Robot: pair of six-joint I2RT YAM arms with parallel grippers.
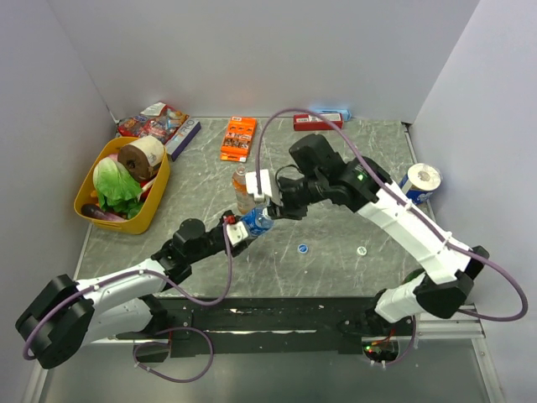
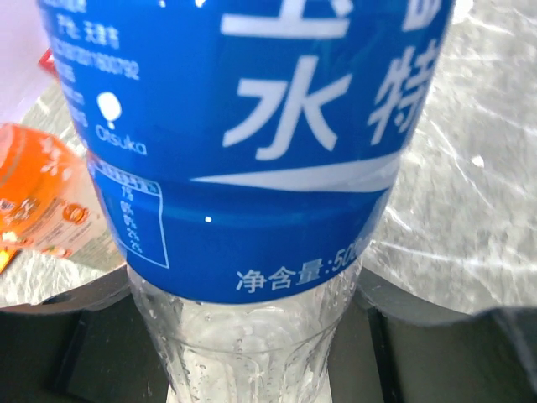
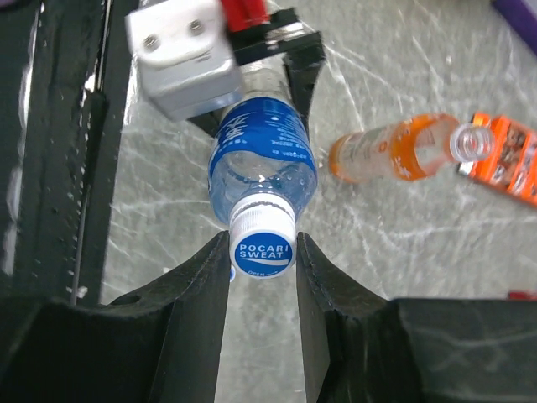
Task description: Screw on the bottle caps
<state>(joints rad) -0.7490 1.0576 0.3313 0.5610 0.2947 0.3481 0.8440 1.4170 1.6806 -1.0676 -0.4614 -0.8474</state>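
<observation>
**Near bench centre: two grippers on one blue bottle**

Above the middle of the grey bench, the two arms meet around a clear blue bottle with a blue label. The left gripper reaches in from the lower left, and its black fingers are clamped on the bottle's lower body. The left wrist view is filled by the label and the clear ribbed base between those fingers. The bottle is lifted and tilted, its neck pointing towards the right arm.

The right gripper comes in from the far right. Its two dark fingers press on opposite sides of the cap, which is white-rimmed with a blue top reading "POCARI SWEAT". The cap sits on the bottle's neck. How far it is threaded cannot be told.

Just beyond the held bottle is an orange bottle with an open mouth. Two more caps lie on the bench, nearer the arm bases and to the right: a loose blue cap, and a white cap further right, well apart from it.

An orange box lies towards the back. A yellow basket of groceries sits at the left edge.
</observation>
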